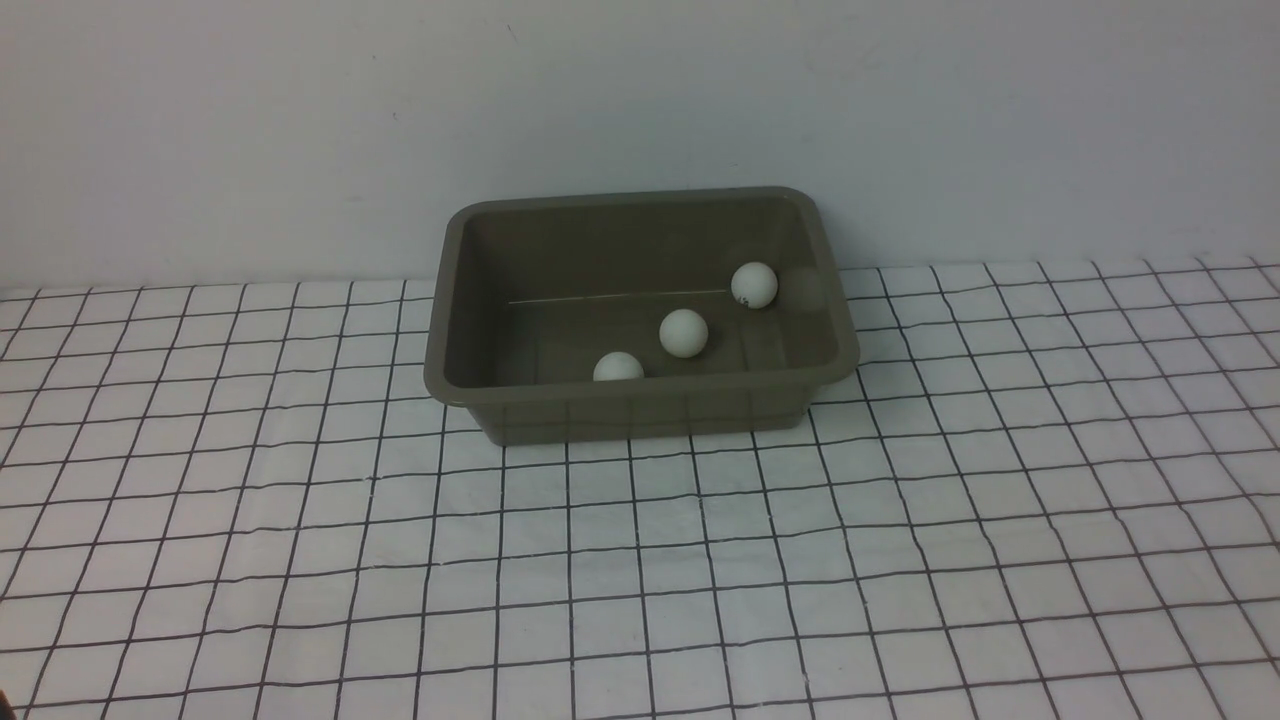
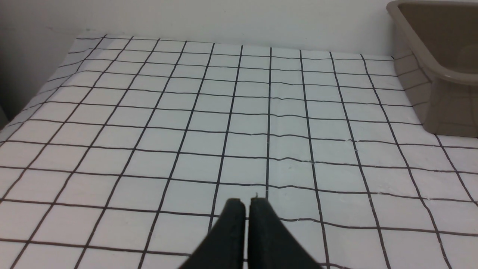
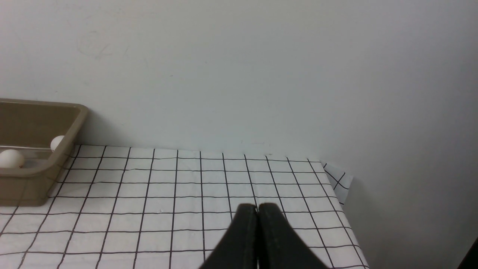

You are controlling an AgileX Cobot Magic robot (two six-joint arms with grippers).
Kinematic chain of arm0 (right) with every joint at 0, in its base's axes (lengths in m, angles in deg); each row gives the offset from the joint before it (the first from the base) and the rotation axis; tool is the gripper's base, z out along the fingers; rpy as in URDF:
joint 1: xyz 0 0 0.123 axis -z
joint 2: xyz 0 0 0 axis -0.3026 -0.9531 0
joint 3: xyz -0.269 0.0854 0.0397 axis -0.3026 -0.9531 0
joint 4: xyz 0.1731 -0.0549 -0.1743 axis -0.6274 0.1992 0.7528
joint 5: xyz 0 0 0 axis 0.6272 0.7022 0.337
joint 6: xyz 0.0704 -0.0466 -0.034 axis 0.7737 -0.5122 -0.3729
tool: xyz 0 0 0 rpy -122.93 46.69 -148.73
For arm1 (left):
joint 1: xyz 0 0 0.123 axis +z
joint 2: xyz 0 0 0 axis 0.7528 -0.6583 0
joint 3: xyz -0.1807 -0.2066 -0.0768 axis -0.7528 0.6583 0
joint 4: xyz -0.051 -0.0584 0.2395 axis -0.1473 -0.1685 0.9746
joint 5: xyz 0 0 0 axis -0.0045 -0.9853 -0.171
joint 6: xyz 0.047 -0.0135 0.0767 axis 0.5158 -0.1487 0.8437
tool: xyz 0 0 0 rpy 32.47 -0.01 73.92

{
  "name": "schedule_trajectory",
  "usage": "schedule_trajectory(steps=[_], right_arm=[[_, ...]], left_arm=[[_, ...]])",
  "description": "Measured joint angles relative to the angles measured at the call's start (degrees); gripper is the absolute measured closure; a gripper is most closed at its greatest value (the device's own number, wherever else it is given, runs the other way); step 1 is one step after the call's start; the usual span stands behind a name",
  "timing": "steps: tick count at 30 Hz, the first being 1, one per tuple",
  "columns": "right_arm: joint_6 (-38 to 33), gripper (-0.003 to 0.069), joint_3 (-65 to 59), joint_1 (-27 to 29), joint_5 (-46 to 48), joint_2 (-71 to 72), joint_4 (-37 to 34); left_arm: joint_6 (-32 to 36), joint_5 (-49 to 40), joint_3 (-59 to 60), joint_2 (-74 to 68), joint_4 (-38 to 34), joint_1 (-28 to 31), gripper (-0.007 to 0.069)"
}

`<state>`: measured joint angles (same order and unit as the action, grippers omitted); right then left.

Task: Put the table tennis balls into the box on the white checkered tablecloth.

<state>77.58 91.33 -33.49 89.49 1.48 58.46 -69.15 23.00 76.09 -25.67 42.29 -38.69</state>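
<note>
Front view: nearest ball [image 1: 618,367] is half hidden behind the box [image 1: 640,405] front rim; only its top shows. Ball at the far right corner [image 1: 754,285] has a dark mark, too small to read. Neither arm in frame.

Left wrist view: box [image 2: 442,74] cut off at upper right, inside mostly out of frame.

Right wrist view: box [image 3: 33,175] cut by left edge; two balls [image 3: 11,158] partly hidden by rim.

Nothing readable anywhere, honestly. One table tennis ball [image 1: 754,285] in the box [image 1: 640,405] has a tiny dark mark (probably a logo), way too small to read.
</note>
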Motion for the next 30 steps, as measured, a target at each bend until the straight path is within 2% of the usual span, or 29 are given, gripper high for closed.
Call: schedule_trajectory(steps=[4, 8, 12, 17, 22, 27, 30], right_arm=[[4.9, 0.0676, -3.6, 8.7, -10.1, 0.1, -2.6], [7.3, 0.0676, -13.4, 17.3, -24.0, 0.1, -7.3], [7.9, 0.0676, -23.9, 21.4, -35.6, 0.0, -11.9], [8.3, 0.0676, -34.8, 22.1, -45.9, -0.1, -12.9], [8.7, 0.0676, -39.0, 21.8, -47.6, -0.1, -13.0], [8.9, 0.0676, -39.3, 15.3, -47.5, -0.1, -12.7], [8.9, 0.0676, -39.3, 13.6, -47.2, -0.1, -11.1]], left_arm=[[0.0, 0.0, 0.0, 0.0, 0.0, 0.0, 0.0629], [0.0, 0.0, 0.0, 0.0, 0.0, 0.0, 0.0629], [0.0, 0.0, 0.0, 0.0, 0.0, 0.0, 0.0629], [0.0, 0.0, 0.0, 0.0, 0.0, 0.0, 0.0629], [0.0, -0.1, 0.0, 0.0, 0.0, 0.0, 0.0629], [0.0, -0.1, 0.0, 0.0, 0.0, 0.0, 0.0629], [0.0, -0.1, 0.0, 0.0, 0.0, 0.0, 0.0629]])
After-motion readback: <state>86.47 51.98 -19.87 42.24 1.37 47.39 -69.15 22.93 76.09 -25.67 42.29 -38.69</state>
